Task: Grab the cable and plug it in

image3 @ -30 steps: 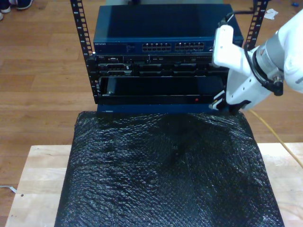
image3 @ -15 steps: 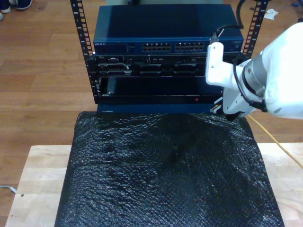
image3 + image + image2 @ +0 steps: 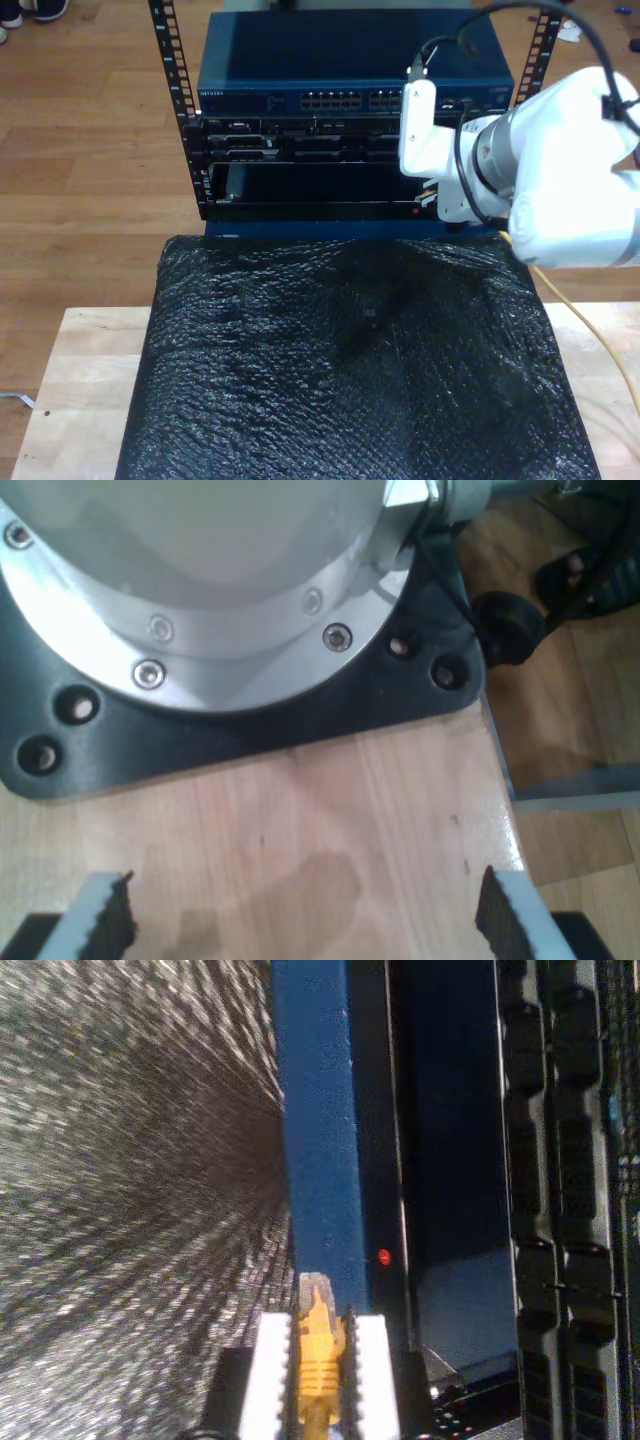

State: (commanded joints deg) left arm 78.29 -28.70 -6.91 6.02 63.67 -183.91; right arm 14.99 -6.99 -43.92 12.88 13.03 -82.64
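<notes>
Change: second gripper (image 3: 318,1360) has swung inward along the rack (image 3: 300,150) front (nearer the ports), clamping the cable (image 3: 317,1345).
First gripper (image 3: 300,920): jaws apart, nothing held.

A pale wooden worktop (image 3: 85,370) carries a black bubble-textured sheet (image 3: 350,360) that covers most of it — bare wood shows along both edges in the exterior view. A thin yellow-orange cable (image 3: 590,330) runs over the worktop's edge at the exterior view's right — beyond lies a wooden floor (image 3: 90,150)
</notes>
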